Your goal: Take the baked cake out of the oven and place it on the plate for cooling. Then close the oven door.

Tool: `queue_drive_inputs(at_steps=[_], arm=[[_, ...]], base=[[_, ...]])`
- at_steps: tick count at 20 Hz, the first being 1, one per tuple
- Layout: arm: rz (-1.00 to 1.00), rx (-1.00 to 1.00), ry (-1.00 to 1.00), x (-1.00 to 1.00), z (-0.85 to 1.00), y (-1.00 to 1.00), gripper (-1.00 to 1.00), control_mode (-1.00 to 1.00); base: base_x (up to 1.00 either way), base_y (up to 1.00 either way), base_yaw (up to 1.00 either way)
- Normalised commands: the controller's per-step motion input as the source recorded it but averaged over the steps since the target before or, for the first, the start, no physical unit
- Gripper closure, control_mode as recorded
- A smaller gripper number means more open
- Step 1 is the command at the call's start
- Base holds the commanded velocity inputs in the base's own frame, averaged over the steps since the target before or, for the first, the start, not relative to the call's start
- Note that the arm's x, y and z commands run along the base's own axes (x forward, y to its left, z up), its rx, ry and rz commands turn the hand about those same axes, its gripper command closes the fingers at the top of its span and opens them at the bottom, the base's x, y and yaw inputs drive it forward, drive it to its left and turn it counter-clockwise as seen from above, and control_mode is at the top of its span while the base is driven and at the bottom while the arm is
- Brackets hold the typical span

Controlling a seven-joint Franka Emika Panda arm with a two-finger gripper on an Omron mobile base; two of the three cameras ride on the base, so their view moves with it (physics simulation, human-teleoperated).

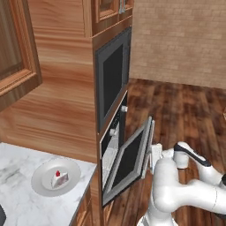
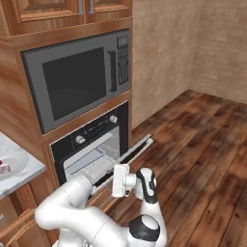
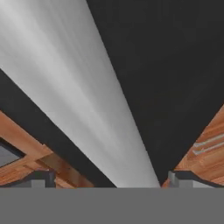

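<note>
With the baked cake [image 1: 59, 178] already on the plate [image 1: 42, 181] at lower left, the jaws stand wide and empty against the half-raised oven door [image 1: 129, 162], whose handle [image 3: 74, 92] could slip sideways, leaving it ajar.

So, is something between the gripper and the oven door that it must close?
Nothing visible. The open gripper sits right at the oven door's silver handle. The cake already rests on the plate.
</note>
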Motion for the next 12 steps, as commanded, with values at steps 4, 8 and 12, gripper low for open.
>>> queue_drive_inputs(at_steps=[4, 8, 12], arm=[[0.33, 0.40, -0.06, 0.65, 0.00, 0.94, -1.00, -1.00], [0.31, 0.36, -0.07, 0.61, 0.00, 0.96, -1.00, -1.00], [0.27, 0.30, -0.04, 0.56, 0.00, 0.96, -1.00, -1.00]], base=[[0.00, 0.00, 0.00], [0.00, 0.00, 0.00], [0.00, 0.00, 0.00]])
